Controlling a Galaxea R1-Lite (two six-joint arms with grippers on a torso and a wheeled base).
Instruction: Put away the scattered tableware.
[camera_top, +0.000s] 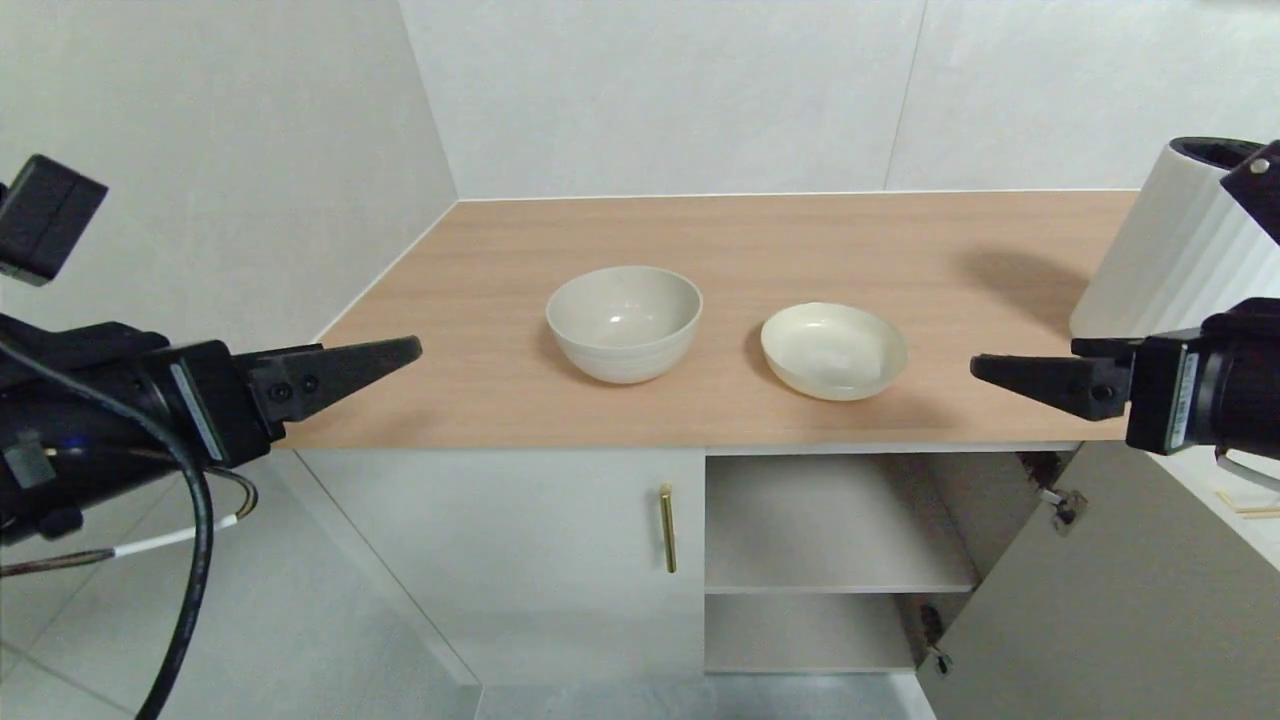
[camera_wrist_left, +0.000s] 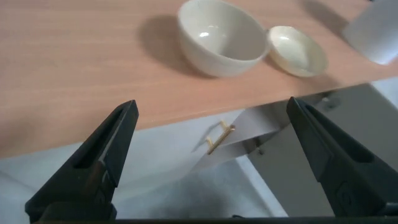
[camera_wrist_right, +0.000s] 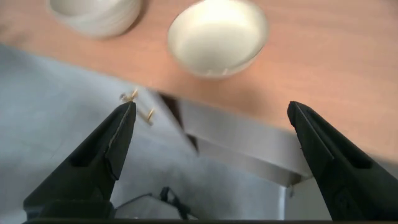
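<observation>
On the wooden countertop (camera_top: 760, 230) stand two bowls side by side near the front edge: a deep grey-white bowl (camera_top: 623, 322) on the left and a shallow cream bowl (camera_top: 834, 350) on the right. My left gripper (camera_top: 400, 352) hovers open and empty off the counter's front left corner, well left of the deep bowl (camera_wrist_left: 221, 37). Off the front right end, my right gripper (camera_top: 985, 368) is open and empty, right of the shallow bowl (camera_wrist_right: 214, 37). In the left wrist view the left gripper (camera_wrist_left: 212, 109) points across the counter at both bowls.
Below the counter, the cabinet's right door (camera_top: 1080, 600) stands open, showing a bare shelf (camera_top: 830, 520). The left door is closed, with a gold handle (camera_top: 667, 527). A tall white ribbed container (camera_top: 1165, 250) stands at the counter's right end. Walls bound the back and left.
</observation>
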